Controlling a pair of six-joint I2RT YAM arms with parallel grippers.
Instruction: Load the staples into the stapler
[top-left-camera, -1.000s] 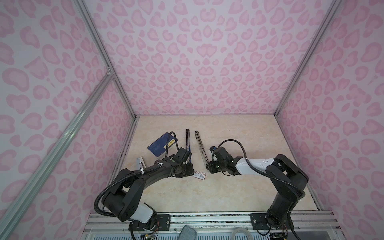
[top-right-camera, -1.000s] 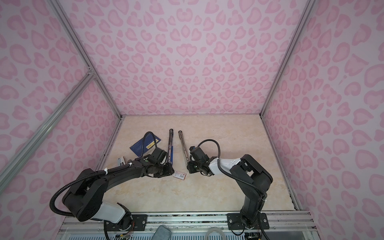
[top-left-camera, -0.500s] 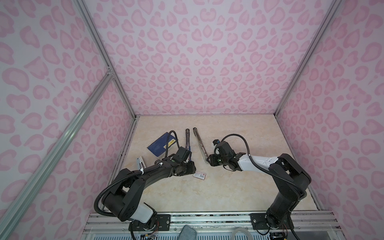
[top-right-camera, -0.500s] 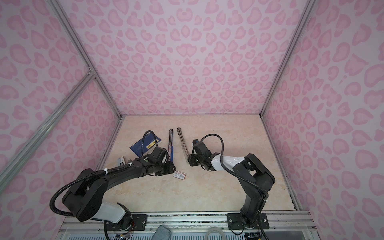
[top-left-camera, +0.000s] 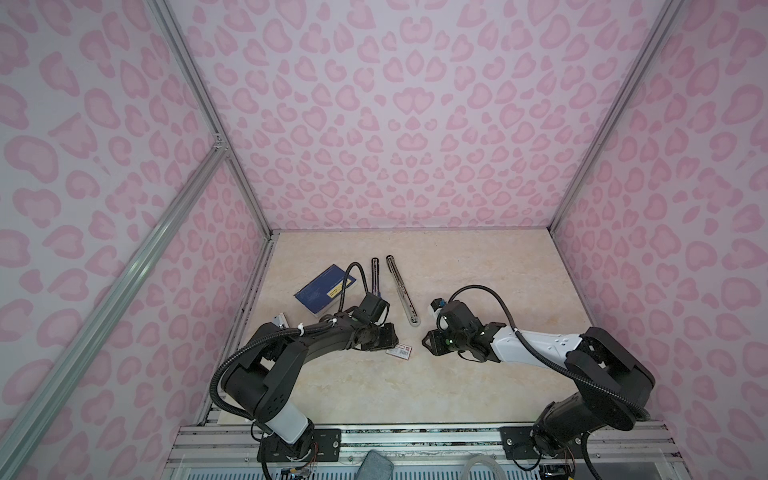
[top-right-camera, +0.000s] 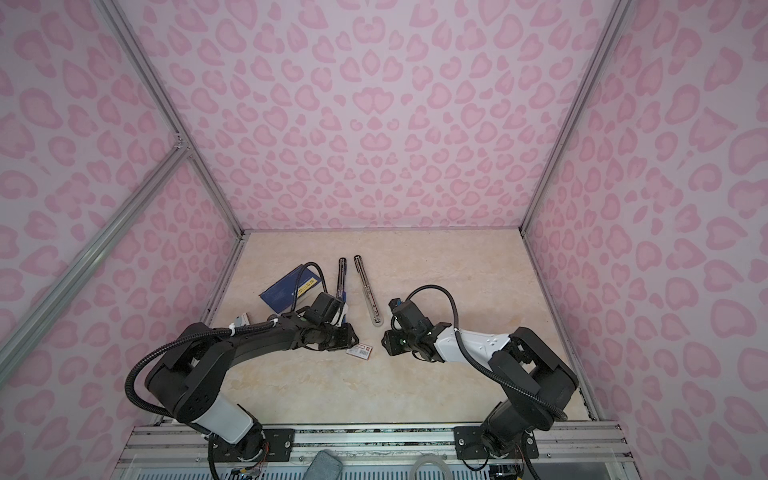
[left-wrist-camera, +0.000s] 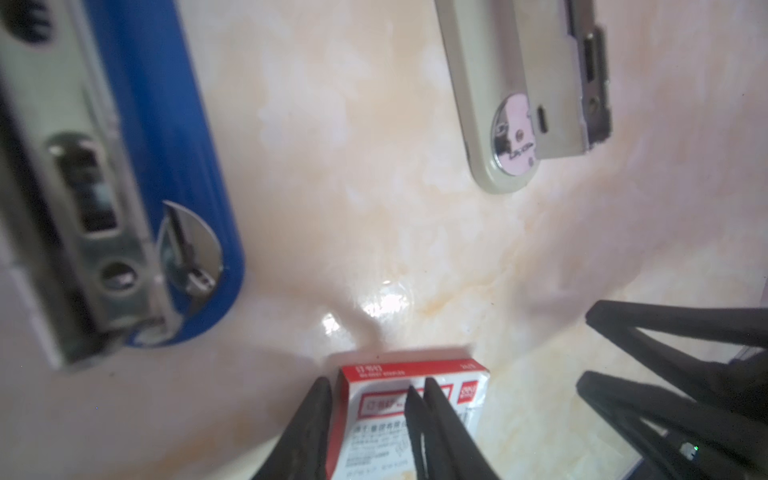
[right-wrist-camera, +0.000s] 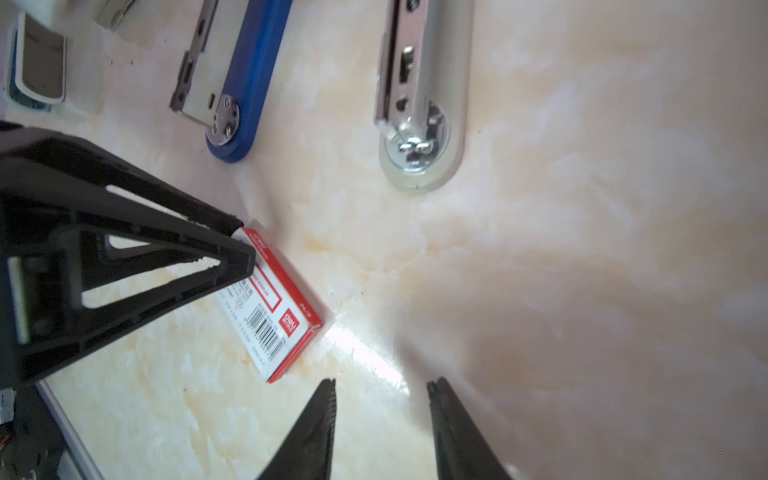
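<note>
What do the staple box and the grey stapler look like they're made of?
Staple box: thin card, probably; matte white, printed red label and barcode, creased edges. Grey stapler: pale plastic base, likely, smooth with soft sheen; bright metal channel reflecting light.

The staple box (right-wrist-camera: 276, 309) lies flat on the cream bench (right-wrist-camera: 582, 270), barcode up, with the left hand's (right-wrist-camera: 243, 241) black fingertips touching one end. Near the box's opposite end the right hand (right-wrist-camera: 382, 382) is spread and empty. A blue stapler arm (right-wrist-camera: 249, 75) and a grey stapler arm (right-wrist-camera: 451, 83) lie apart from the box.
</note>
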